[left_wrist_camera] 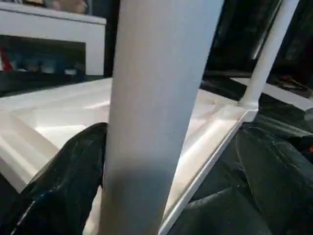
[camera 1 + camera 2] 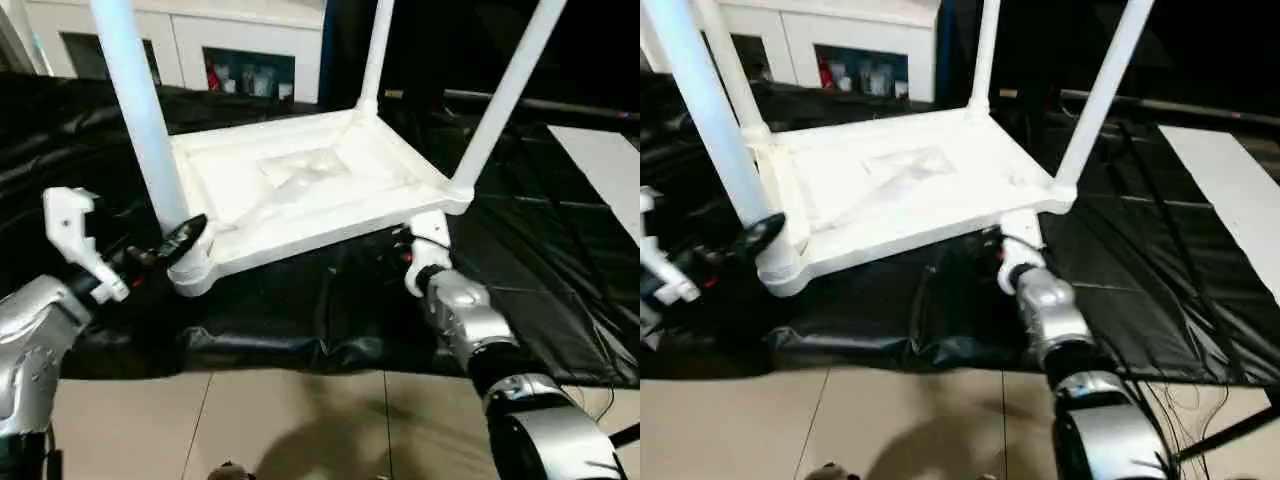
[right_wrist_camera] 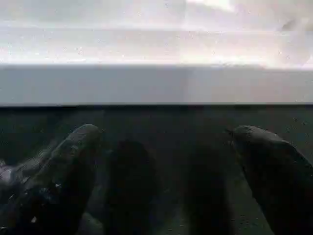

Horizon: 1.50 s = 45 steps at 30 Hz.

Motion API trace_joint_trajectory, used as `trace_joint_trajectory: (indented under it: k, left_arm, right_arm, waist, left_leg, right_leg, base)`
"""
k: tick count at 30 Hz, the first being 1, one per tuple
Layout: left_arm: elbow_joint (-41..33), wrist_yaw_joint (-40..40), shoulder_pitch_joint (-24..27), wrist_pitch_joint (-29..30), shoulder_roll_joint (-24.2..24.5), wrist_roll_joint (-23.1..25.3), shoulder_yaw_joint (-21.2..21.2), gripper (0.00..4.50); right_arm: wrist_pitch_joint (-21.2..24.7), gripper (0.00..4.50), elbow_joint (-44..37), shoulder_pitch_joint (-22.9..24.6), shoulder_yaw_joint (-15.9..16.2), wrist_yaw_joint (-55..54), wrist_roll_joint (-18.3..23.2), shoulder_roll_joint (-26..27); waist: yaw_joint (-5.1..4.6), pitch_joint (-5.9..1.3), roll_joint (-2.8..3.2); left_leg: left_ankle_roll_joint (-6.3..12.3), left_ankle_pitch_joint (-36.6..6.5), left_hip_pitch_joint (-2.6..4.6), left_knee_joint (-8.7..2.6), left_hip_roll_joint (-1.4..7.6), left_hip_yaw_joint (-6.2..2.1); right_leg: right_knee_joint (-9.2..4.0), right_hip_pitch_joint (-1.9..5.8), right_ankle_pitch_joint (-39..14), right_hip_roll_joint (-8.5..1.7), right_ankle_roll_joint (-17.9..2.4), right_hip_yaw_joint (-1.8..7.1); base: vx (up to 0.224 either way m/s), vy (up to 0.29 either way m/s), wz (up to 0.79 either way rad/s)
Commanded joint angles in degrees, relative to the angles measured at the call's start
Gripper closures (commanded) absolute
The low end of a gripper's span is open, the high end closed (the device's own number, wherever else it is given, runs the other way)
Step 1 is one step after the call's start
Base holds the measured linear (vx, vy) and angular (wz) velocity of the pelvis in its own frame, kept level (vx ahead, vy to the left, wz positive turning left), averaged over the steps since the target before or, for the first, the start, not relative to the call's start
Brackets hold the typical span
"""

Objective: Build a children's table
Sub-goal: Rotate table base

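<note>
The children's table lies upside down on a black sheet, its ribbed tabletop (image 2: 300, 190) facing up. Legs stand upright in the corner sockets: the near-left leg (image 2: 140, 120), a back-left leg (image 2: 730, 70), a far leg (image 2: 375, 50) and the right leg (image 2: 505, 95). My left gripper (image 2: 178, 242) is open at the base of the near-left leg, with one black finger (image 1: 63, 186) lying against the tube. My right gripper (image 3: 164, 142) is open and low at the tabletop's near-right edge (image 3: 156, 83), with nothing between its fingers; its white wrist mount (image 2: 428, 250) sits under that corner.
The black sheet (image 2: 300, 310) is wrinkled and ends at beige floor tiles (image 2: 300, 420) near me. A white cabinet with glass doors (image 2: 250, 40) stands behind. A flat white board (image 2: 610, 170) lies at the right, with thin cables (image 2: 1180, 330) on the sheet.
</note>
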Motion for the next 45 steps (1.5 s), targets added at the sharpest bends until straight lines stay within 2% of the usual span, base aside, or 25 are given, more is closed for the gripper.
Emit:
trace_joint_trajectory:
  k: [1,2,5,6,8,9,10,13,14,16,18,20,22,26,27,29,33,37,45]
  left_arm:
    - [0.8,-1.2,-0.7,1.7,0.6,0.9,-2.6,0.00]
    - [1.3,-2.1,-1.1,1.9,0.7,0.8,-3.4,0.00]
    - [-0.8,-4.7,-1.3,3.6,0.3,-1.9,-4.4,0.00]
    - [-4.5,-7.1,-1.3,6.1,0.1,-5.6,-5.5,0.00]
    - [-7.2,-8.6,-1.2,8.0,-0.1,-8.4,-6.3,0.00]
    - [-12.7,-10.8,-1.7,11.4,-0.2,-13.4,-8.4,0.00]
    - [-13.6,-10.9,-2.1,12.1,-0.4,-14.2,-8.9,0.00]
    - [-16.0,-11.1,-3.3,13.5,-1.1,-15.8,-11.0,0.00]
    - [-17.2,-11.4,-4.0,14.1,-1.7,-16.3,-12.4,0.00]
    - [-17.9,-11.5,-4.5,14.5,-2.3,-16.6,-13.4,0.00]
    - [-18.7,-11.0,-6.3,14.8,-4.1,-16.0,-16.0,0.00]
    - [-17.9,-9.4,-8.9,14.9,-7.1,-13.9,-19.0,0.00]
    - [-16.6,-8.3,-10.1,14.4,-8.1,-12.3,-20.1,0.00]
    - [-12.8,-7.3,-12.4,12.0,-8.9,-8.0,-22.7,0.00]
    - [-12.0,-7.0,-13.1,11.6,-9.0,-7.3,-23.2,0.00]
    - [-10.9,-6.5,-14.1,11.3,-9.5,-6.9,-23.4,0.00]
    - [-10.0,-5.9,-14.9,10.8,-10.6,-6.2,-23.5,0.00]
    - [-9.1,-5.3,-16.1,9.9,-12.9,-5.3,-24.4,0.00]
    - [-5.4,-3.1,-18.0,7.0,-15.3,-1.9,-24.9,0.00]
  right_arm:
    - [-0.5,0.02,1.0,-2.1,-0.2,-0.5,-0.4,-0.4]
    - [-0.6,0.02,1.6,-2.8,-0.4,-0.5,-0.3,-0.1]
    - [-1.0,0.02,2.5,-3.5,-0.5,-0.5,-0.5,0.0]
    - [-1.2,0.02,3.1,-3.9,-0.5,-0.5,-0.7,-0.1]
    - [-1.5,0.02,3.8,-4.2,-0.5,-0.6,-0.8,-0.1]
    - [-1.8,0.02,4.8,-4.8,-0.6,-0.7,-0.9,-0.4]
    - [-1.9,0.02,5.0,-4.9,-0.6,-0.8,-0.9,-0.4]
    - [-1.7,0.02,5.5,-5.2,-0.4,-1.0,-1.2,-0.7]
    - [-1.5,0.02,5.9,-5.4,-0.3,-1.1,-1.5,-0.9]
    - [-1.4,0.02,6.2,-5.4,-0.1,-1.2,-1.6,-1.0]
    - [-1.5,0.02,6.4,-5.4,0.1,-0.9,-1.8,-0.9]
    - [-2.4,0.02,6.6,-5.6,0.4,-0.4,-2.2,-0.1]
    - [-2.9,0.02,6.8,-5.8,0.6,0.2,-2.3,0.5]
    - [-3.9,0.02,6.7,-5.8,1.6,1.7,-2.6,2.4]
    - [-4.3,0.02,6.5,-5.7,1.9,2.4,-2.7,3.1]
    - [-4.7,0.02,6.2,-5.4,2.3,3.9,-2.7,4.2]
    - [-5.1,0.02,5.6,-4.9,2.9,6.4,-2.7,5.7]
    - [-6.5,0.02,4.9,-4.1,4.4,12.4,-2.6,8.1]
    - [-7.4,0.02,5.3,-4.0,5.3,13.4,-3.9,8.2]
  waist:
    - [-0.27,-3.78,1.29]
    - [-0.31,-3.96,1.14]
    - [-0.25,-4.29,1.38]
    - [-0.25,-4.32,1.38]
    - [-0.04,-4.55,1.55]
    - [0.04,-4.75,1.40]
    - [0.01,-4.70,1.27]
    - [-0.27,-4.71,0.90]
    - [-0.53,-4.56,0.65]
    - [-0.75,-4.42,0.52]
    - [-0.94,-4.37,0.35]
    - [-0.94,-4.40,0.45]
    - [-1.09,-4.42,0.43]
    - [-1.78,-4.26,0.34]
    - [-1.88,-4.30,0.52]
    - [-1.99,-4.36,0.69]
    - [-2.39,-4.39,0.61]
    - [-2.37,-4.51,0.44]
    - [-2.35,-4.43,0.37]
  left_leg:
    - [-1.41,-12.3,0.51,-4.79,1.52,-0.20]
    - [-1.21,-11.1,0.42,-4.76,1.52,-0.20]
    - [-0.94,-8.4,0.48,-4.60,1.61,0.00]
    - [-1.00,-8.2,0.53,-4.58,1.63,0.07]
    - [-1.02,-6.9,0.74,-4.47,1.74,0.26]
    - [-1.32,-6.5,0.68,-4.43,1.76,0.44]
    - [-1.39,-6.0,0.40,-4.40,1.57,0.41]
    - [-1.35,-6.5,0.24,-4.40,1.43,0.59]
    - [-1.33,-7.0,0.06,-4.40,1.38,0.69]
    - [-1.58,-7.9,0.10,-4.33,1.35,0.78]
    - [-1.69,-8.2,0.09,-4.30,1.34,0.83]
    - [-1.54,-7.8,0.30,-4.20,1.37,0.92]
    - [-1.50,-7.6,0.02,-4.21,1.31,0.84]
    - [-1.51,-9.1,-0.20,-4.34,1.31,0.60]
    - [-1.55,-9.0,-0.27,-4.31,1.31,0.54]
    - [-1.61,-9.3,0.02,-4.23,1.30,0.60]
    - [-1.25,-9.5,0.02,-4.27,1.45,0.50]
    - [-0.02,-8.0,0.01,-4.16,1.47,0.62]
    - [0.33,-8.5,0.10,-4.21,1.53,0.57]
  right_leg:
    - [-5.59,2.43,-9.4,-4.49,-9.0,3.88]
    - [-5.28,2.65,-7.5,-4.50,-9.5,3.81]
    - [-4.81,2.83,-2.1,-4.52,-10.6,3.75]
    - [-4.66,2.81,-1.4,-4.56,-10.9,3.75]
    - [-4.43,2.73,1.6,-4.48,-11.9,3.66]
    - [-4.03,2.93,3.8,-4.38,-12.5,3.59]
    - [-3.97,3.17,4.3,-4.40,-12.5,3.61]
    - [-4.13,3.51,3.6,-4.34,-11.9,3.83]
    - [-4.39,3.60,1.1,-4.43,-11.2,4.01]
    - [-4.71,3.53,-1.5,-4.47,-10.4,4.20]
    - [-5.03,3.52,-3.7,-4.44,-9.7,4.29]
    - [-5.12,3.29,-4.2,-4.31,-9.5,4.38]
    - [-5.10,3.49,-4.4,-4.31,-9.3,4.27]
    - [-5.62,3.48,-8.7,-4.35,-8.0,4.15]
    - [-5.67,3.49,-9.2,-4.38,-7.8,4.13]
    - [-5.64,3.25,-9.0,-4.34,-8.2,4.21]
    - [-5.59,3.24,-8.1,-4.40,-9.3,4.15]
    - [-5.38,3.35,-5.0,-4.42,-10.8,4.16]
    - [-5.65,3.32,-6.9,-4.57,-10.8,4.17]
  base:
    - [0.000,0.000,0.00]
    - [0.000,0.000,0.00]
    - [0.000,0.000,0.00]
    - [0.000,0.000,0.00]
    - [0.000,0.000,0.00]
    - [0.000,0.000,0.00]
    - [0.000,0.000,0.00]
    - [0.000,0.000,0.00]
    - [0.000,0.000,0.00]
    - [0.000,0.000,0.00]
    - [0.000,0.000,0.00]
    - [0.000,0.000,0.00]
    - [0.000,0.000,0.00]
    - [0.000,0.000,0.00]
    - [0.000,0.000,0.00]
    - [0.000,0.000,0.00]
    - [0.000,0.000,0.00]
    - [0.000,0.000,0.00]
    - [0.000,0.000,0.00]
